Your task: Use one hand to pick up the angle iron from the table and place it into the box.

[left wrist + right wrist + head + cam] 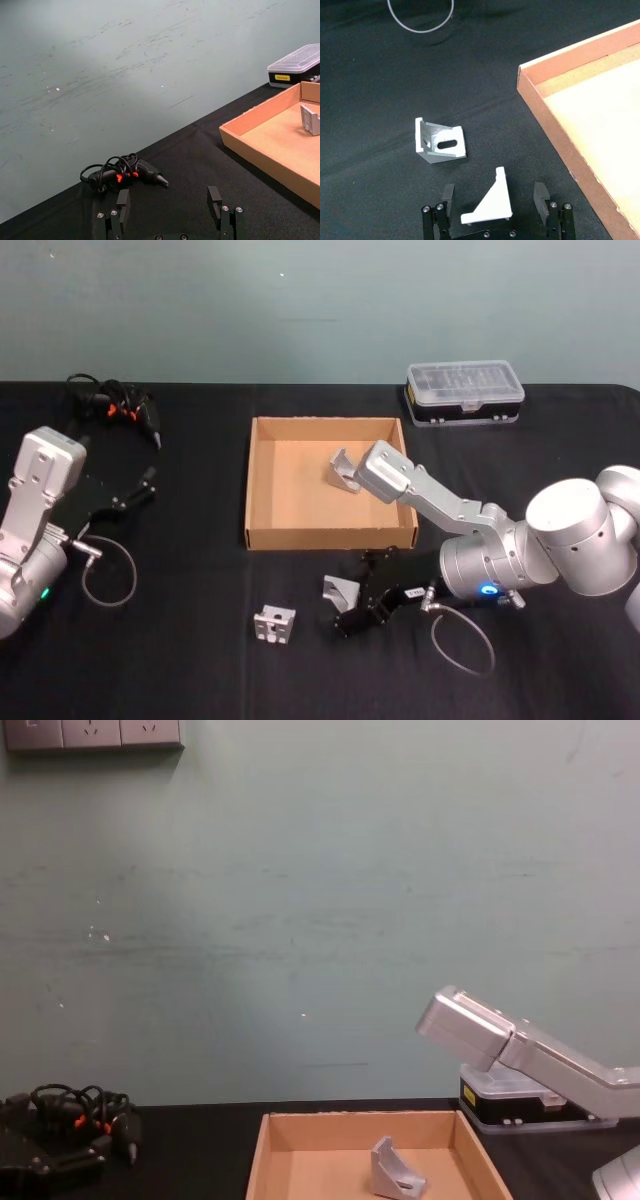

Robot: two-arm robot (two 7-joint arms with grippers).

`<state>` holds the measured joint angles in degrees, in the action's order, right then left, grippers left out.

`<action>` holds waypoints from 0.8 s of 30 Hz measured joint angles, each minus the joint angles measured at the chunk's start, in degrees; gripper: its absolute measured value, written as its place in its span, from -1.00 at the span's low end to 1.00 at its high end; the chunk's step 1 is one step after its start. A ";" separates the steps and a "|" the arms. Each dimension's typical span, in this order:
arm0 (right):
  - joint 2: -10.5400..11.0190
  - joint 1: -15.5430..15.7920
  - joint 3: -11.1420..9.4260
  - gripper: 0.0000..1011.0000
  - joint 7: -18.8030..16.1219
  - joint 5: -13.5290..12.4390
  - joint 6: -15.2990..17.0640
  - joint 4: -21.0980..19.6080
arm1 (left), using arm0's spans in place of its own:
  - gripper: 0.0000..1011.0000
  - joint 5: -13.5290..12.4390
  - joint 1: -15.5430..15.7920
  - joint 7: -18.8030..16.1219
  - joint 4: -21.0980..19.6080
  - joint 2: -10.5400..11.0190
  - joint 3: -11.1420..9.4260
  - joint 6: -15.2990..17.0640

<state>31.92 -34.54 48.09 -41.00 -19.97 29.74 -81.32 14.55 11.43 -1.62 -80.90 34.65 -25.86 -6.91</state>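
We see the right tool [493,187] spread astride an angle iron [487,207], whose near edge the tool hides. The left tool [168,192] idles over the bench [190,160], fingers apart.

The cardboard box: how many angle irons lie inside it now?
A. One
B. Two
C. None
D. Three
A: a single angle iron lies in the box. The second angle iron and the third angle iron are on the table, the third between the open fingers of the right gripper. The left gripper rests open at the left.
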 joint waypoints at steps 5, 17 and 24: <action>0.07 0.03 -0.05 0.99 0.01 -0.05 0.00 -0.11 | 1.00 0.00 0.00 0.00 0.00 0.00 0.00 0.00; 0.20 0.13 -0.17 0.45 0.02 -0.25 -0.05 -0.34 | 1.00 0.00 0.00 0.00 0.00 0.00 0.00 0.00; 0.22 0.16 -0.23 0.04 0.02 -0.30 -0.06 -0.41 | 1.00 0.00 0.00 0.00 0.00 0.00 0.00 0.00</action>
<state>32.14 -34.38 47.86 -40.98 -20.26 29.68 -81.74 14.55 11.43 -1.62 -80.90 34.65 -25.86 -6.91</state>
